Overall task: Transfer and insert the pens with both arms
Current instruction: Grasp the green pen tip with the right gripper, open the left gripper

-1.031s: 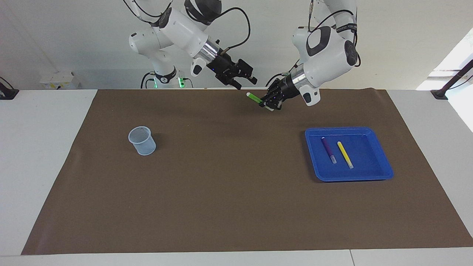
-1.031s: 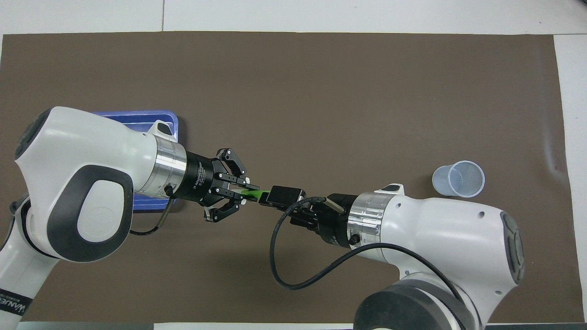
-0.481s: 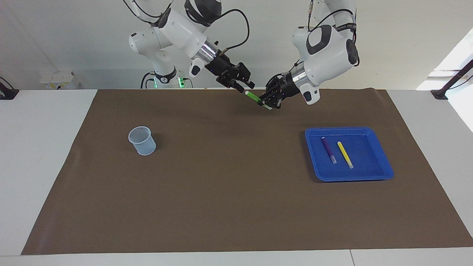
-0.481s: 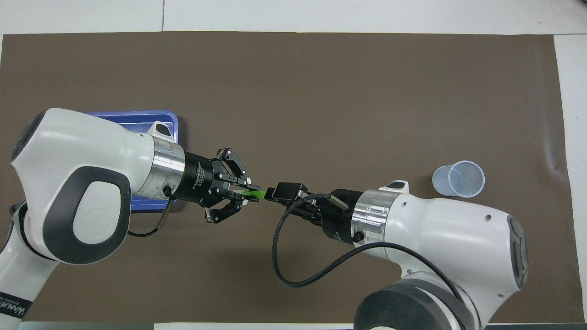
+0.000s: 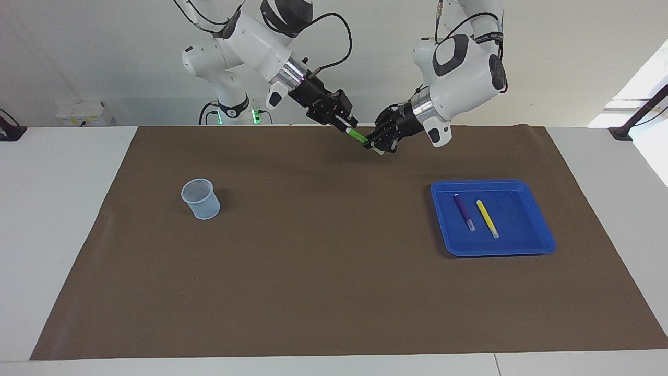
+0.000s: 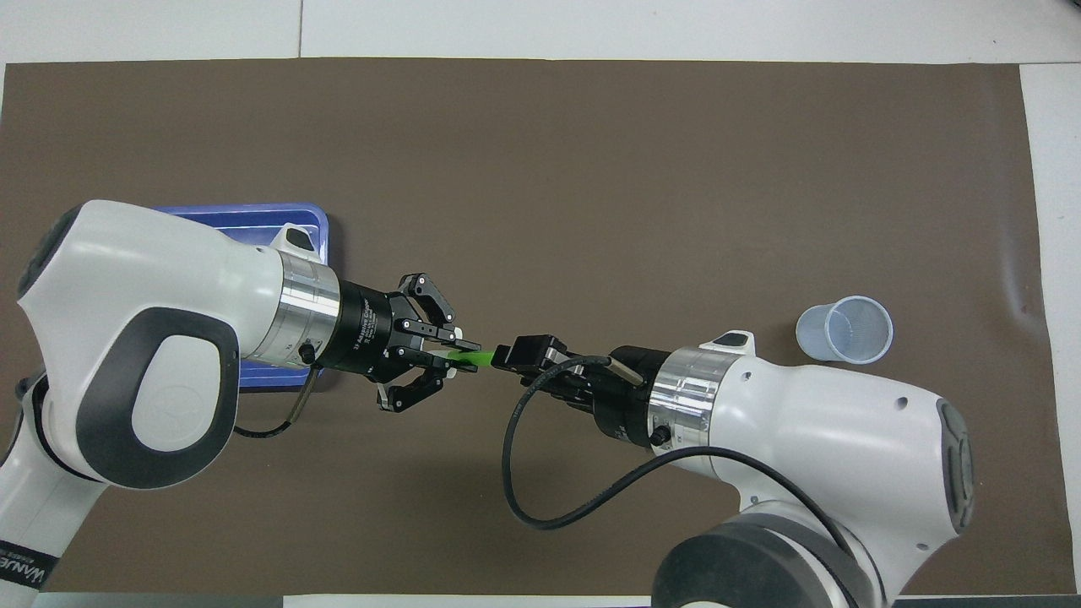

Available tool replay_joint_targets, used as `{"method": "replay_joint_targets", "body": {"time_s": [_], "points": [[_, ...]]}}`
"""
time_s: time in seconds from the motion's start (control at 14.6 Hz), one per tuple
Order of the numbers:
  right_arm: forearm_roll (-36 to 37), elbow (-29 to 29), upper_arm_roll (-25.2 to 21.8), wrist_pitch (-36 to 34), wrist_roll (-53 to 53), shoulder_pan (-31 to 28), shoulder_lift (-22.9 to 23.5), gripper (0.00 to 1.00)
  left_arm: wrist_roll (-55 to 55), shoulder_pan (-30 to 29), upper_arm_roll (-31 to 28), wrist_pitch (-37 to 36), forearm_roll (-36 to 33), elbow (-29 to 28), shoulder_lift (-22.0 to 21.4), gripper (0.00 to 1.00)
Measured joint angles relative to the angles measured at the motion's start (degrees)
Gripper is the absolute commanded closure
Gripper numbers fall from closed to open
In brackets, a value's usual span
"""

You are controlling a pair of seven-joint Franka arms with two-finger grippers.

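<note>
My left gripper (image 5: pixel 376 144) is shut on the green pen (image 5: pixel 359 137) and holds it in the air over the middle of the mat, its green end pointing at the right arm. My right gripper (image 5: pixel 348 125) is open, its fingers at that green end. In the overhead view the green pen (image 6: pixel 467 358) bridges the left gripper (image 6: pixel 456 355) and the right gripper (image 6: pixel 500 355). The purple pen (image 5: pixel 463 211) and the yellow pen (image 5: pixel 487 218) lie side by side in the blue tray (image 5: pixel 543 241). The left arm hides them in the overhead view.
A clear plastic cup (image 5: pixel 200 198) stands upright on the brown mat (image 5: pixel 323 271) toward the right arm's end; it also shows in the overhead view (image 6: pixel 844 329). The blue tray (image 6: pixel 253 215) sits toward the left arm's end, mostly covered by the left arm.
My right gripper has partly closed its fingers at the green pen's green end. My left gripper has lifted the pen slightly toward it.
</note>
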State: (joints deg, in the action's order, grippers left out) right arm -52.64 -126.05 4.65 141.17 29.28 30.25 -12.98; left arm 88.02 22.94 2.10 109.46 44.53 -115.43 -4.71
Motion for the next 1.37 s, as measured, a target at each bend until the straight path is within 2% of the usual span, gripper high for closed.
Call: {"method": "replay_joint_targets", "body": {"time_s": [0.69,0.89,1.03,1.1,1.37], "points": [[0.00,0.14,0.02,2.21,-0.30,0.10,1.32,0.55,-0.05,0.00,-0.01,0.00,0.34,0.00,-0.02,1.00],[0.00,0.15,0.07,2.21,-0.35,0.32,1.32,0.67,-0.05,0.00,-0.03,0.00,0.46,0.00,-0.02,1.00],[0.00,0.15,0.09,2.21,-0.38,0.60,1.32,0.93,-0.05,0.00,-0.05,0.00,0.50,0.00,-0.02,1.00],[0.00,0.15,0.09,2.21,-0.39,0.67,1.32,1.00,-0.06,0.00,-0.06,0.00,0.52,0.00,-0.02,1.00],[0.04,0.14,0.08,2.21,-0.46,0.67,1.34,1.00,-0.11,0.00,-0.11,0.00,0.53,-0.01,-0.03,1.00]]}}
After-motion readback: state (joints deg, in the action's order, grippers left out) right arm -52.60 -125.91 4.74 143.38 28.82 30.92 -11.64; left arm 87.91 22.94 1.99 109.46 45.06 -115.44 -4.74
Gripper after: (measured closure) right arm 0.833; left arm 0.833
